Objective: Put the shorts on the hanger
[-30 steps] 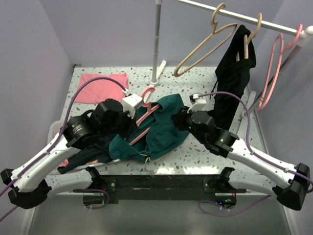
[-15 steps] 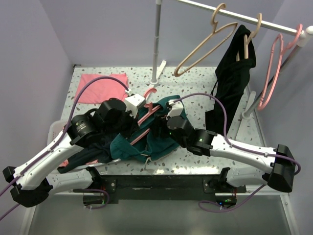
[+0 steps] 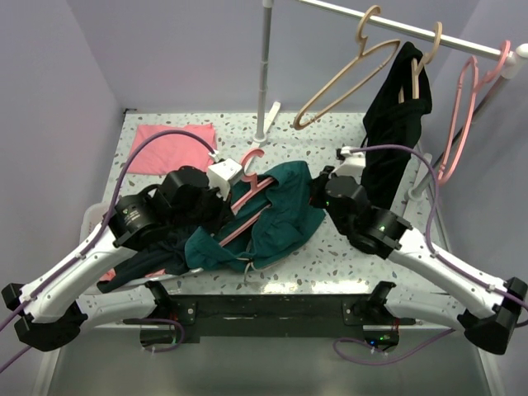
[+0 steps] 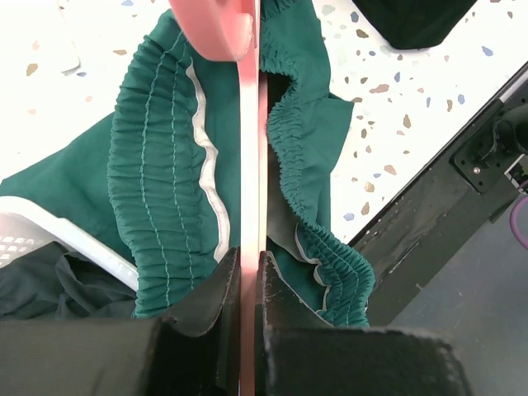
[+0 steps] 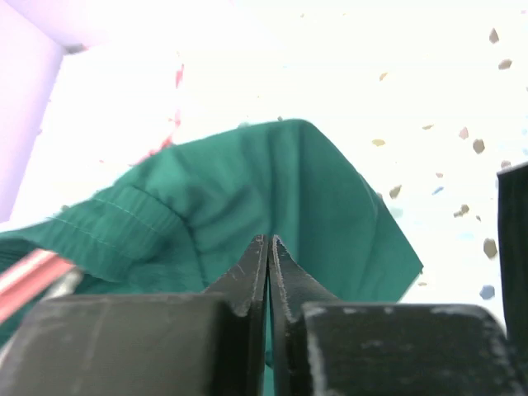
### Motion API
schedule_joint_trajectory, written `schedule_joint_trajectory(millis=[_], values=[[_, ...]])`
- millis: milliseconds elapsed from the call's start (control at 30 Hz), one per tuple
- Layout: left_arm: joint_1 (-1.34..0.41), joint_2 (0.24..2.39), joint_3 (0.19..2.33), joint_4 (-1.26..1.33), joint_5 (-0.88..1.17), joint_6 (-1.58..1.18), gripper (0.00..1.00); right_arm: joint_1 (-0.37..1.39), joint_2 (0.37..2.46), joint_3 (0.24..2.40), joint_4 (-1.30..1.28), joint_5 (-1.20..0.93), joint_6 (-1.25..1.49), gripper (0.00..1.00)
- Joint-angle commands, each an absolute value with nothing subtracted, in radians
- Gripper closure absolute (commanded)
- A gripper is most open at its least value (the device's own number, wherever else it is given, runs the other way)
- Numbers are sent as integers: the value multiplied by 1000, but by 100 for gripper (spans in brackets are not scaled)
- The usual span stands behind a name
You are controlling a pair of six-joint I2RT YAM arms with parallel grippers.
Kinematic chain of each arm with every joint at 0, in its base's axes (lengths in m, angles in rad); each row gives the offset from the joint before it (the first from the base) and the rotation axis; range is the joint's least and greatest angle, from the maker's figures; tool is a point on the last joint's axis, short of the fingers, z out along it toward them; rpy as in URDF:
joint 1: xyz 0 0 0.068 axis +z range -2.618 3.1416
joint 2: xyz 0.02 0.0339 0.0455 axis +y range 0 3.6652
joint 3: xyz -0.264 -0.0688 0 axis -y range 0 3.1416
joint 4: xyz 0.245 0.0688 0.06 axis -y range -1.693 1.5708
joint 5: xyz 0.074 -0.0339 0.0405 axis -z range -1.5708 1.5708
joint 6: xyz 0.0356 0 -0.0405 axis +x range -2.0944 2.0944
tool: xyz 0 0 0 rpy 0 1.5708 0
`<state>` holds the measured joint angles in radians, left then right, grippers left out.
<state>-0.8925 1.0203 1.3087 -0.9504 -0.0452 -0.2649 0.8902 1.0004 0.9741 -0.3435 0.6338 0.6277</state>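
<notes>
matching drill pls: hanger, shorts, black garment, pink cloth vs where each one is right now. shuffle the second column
Things:
1. hanger
2. shorts
3. black garment
4. pink cloth

Places:
A. lying flat at the far left of the table
B. hanging from the rail
C. bar clamped in the left hand
D. bunched on the table between the two arms

Pairs: 1-C, 2-D, 3-B, 4-A
</notes>
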Motion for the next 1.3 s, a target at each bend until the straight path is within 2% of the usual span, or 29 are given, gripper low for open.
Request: schedule_joint_trajectory(millis=[0,33,67,167,267,333,467,633,733,767,800,1033,1267], values=[[-891,1002,1324,-882,-28,-241,100,887,980,996,-318,510,577,90],[-893,1005,1328,-879,-28,-241,100,887,992,985,-293,409,584,84],[-893,1009,1336,-877,-28,-241,100,894,1003,964,-270,376,594,68],[-891,1023,1344,-876,-22,-241,100,960,1054,951,-213,406,614,48],[-893,1034,1342,-876,-18,-241,100,1015,1092,965,-190,451,617,38],[-891,1032,1342,-877,-18,-241,100,1029,1121,973,-175,468,620,38],[-893,1029,1342,-877,-21,-242,100,1031,1167,988,-179,531,635,41],[-893,1029,1345,-882,-25,-242,100,1031,1227,1011,-225,578,646,53],[-891,1023,1342,-877,-37,-244,100,1029,1220,1012,-251,593,640,77],[-893,1022,1342,-879,-40,-242,100,1031,1212,1019,-276,618,641,92],[-893,1020,1342,-877,-41,-242,100,1023,1198,1028,-326,639,634,98],[-894,1015,1301,-859,-5,-244,100,835,1016,1051,-462,673,555,100],[-904,1037,1258,-773,29,-244,100,788,1055,1088,-451,467,503,100]])
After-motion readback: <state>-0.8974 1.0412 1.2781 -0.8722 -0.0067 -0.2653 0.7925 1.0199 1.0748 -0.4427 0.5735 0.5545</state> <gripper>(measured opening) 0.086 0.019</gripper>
